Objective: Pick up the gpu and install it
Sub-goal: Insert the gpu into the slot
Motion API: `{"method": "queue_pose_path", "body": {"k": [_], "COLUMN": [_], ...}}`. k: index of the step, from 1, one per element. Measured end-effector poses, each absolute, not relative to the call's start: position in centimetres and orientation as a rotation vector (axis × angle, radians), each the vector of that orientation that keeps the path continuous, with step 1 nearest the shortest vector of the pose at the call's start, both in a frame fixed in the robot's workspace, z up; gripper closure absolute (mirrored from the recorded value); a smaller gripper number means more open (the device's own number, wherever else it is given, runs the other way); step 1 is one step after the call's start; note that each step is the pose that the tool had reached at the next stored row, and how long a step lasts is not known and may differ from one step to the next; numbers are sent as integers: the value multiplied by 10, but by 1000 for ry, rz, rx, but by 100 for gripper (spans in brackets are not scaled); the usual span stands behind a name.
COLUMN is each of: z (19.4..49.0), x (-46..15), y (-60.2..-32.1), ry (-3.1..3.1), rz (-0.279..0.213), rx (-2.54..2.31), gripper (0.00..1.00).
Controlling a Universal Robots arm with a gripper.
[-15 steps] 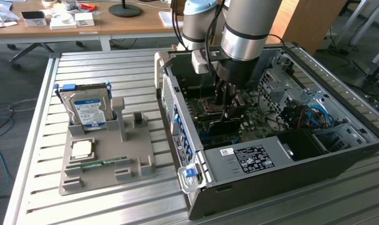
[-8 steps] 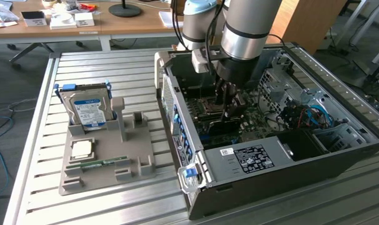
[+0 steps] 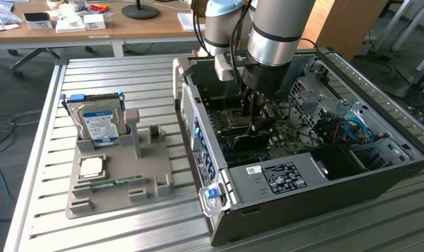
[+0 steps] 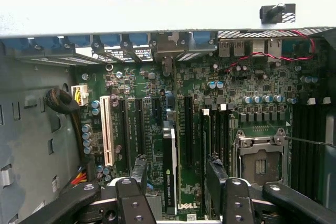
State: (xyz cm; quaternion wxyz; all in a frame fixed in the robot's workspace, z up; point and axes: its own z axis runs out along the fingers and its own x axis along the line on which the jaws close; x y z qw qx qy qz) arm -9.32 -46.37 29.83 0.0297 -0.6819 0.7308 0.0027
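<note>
The gpu (image 4: 169,174) stands on edge in a motherboard slot inside the open computer case (image 3: 380,173), seen edge-on as a thin dark card with white lettering. My gripper (image 4: 177,174) hangs low over it, open, one black finger (image 4: 139,170) on each side of the card with a gap to it on both sides. In the exterior view the gripper (image 3: 257,125) reaches down into the middle of the case, just above the dark card (image 3: 245,142).
A grey holder (image 3: 152,157) on the slatted metal table carries a hard drive (image 3: 96,123), a processor chip (image 3: 92,167) and a memory stick (image 3: 117,182). Close around the card are a white slot (image 4: 107,132), the processor socket (image 4: 260,163) and the power supply (image 3: 282,176).
</note>
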Motion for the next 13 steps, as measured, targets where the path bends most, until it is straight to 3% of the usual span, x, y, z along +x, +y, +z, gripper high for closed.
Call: {"method": "queue_pose_path", "body": {"k": [13], "z": [303], "x": [-93], "y": [-464], "ry": [2254], "rz": [8], "rx": [-2103], "gripper": [42]}}
